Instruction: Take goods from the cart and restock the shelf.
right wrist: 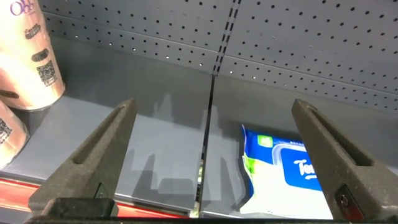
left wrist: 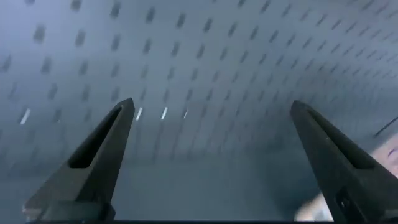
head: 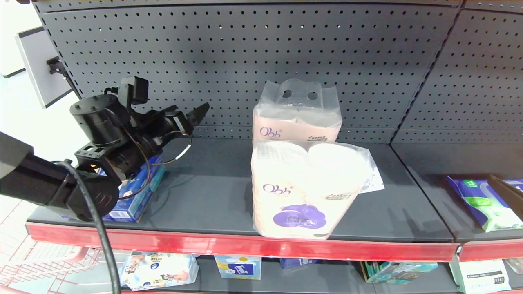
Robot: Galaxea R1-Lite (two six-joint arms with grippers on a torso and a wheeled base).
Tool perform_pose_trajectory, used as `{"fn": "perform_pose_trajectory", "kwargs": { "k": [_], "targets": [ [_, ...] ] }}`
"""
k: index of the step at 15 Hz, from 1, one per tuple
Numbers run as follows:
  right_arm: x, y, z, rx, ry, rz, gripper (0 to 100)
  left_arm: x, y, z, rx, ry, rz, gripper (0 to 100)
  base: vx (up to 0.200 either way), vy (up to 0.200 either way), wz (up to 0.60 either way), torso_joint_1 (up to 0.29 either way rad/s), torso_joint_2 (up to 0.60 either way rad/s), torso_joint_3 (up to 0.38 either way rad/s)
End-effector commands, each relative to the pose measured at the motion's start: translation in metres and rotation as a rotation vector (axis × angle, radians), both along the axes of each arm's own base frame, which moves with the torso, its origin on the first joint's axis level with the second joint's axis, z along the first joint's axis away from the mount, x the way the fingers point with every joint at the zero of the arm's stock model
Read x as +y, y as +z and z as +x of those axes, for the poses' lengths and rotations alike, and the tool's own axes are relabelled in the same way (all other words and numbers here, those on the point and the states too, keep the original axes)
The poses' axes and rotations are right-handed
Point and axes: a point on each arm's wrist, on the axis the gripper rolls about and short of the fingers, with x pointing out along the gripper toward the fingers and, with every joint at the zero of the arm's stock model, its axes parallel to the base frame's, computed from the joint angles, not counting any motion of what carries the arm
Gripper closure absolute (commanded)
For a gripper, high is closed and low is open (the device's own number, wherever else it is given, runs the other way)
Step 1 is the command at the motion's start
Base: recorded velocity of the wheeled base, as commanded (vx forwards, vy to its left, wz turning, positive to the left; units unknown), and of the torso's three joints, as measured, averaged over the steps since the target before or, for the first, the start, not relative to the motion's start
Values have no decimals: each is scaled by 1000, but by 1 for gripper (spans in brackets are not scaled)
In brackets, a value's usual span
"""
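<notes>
Left tool [left wrist: 212, 104]: spread wide, empty, above shelf [head: 212, 192].
Right tool [right wrist: 214, 104]: wide open, empty.
Roll pack [head: 302, 192]: looks light, squashy, slick-wrapped; squeeze the sides.

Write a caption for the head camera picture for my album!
Open left pincer hovers over the shelf, toilet-paper packs standing to its right.

Purple brand lettering on front pink-and-white plastic-wrapped toilet-roll pack [head: 302, 192], same lettering on matching rear pack [head: 296, 118], partial white word on blue-green wipes packet [right wrist: 292, 174], finer print too small to tell.
</notes>
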Motion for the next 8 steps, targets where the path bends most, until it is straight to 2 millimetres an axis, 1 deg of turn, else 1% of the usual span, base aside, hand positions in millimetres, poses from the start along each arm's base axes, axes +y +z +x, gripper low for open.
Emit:
{"fn": "perform_pose_trajectory", "kwargs": {
  "k": [1, 2, 3, 4, 6, 8],
  "targets": [
    [0, 1, 0, -2, 1, 0, 0, 6, 30, -35, 103, 10, 30, 0, 0, 0, 0, 0, 0, 0],
    [0, 1, 0, -2, 1, 0, 0, 5, 32, -43, 168, -7, 53, 0, 0, 0, 0, 0, 0, 0],
    [0, 0, 0, -2, 1, 0, 0, -1, 29, -45, 210, -44, 83, 0, 0, 0, 0, 0, 0, 0],
    [0, 0, 0, 0, 1, 0, 0, -1, 28, -44, 216, -48, 93, 0, 0, 0, 0, 0, 0, 0],
    [0, 0, -1, 0, 1, 0, 0, -13, 7, -36, 269, -113, 246, 0, 0, 0, 0, 0, 0, 0],
    [0, 0, 0, 0, 1, 0, 0, -26, -8, -26, 298, -146, 294, 0, 0, 0, 0, 0, 0, 0]
  ]
}}
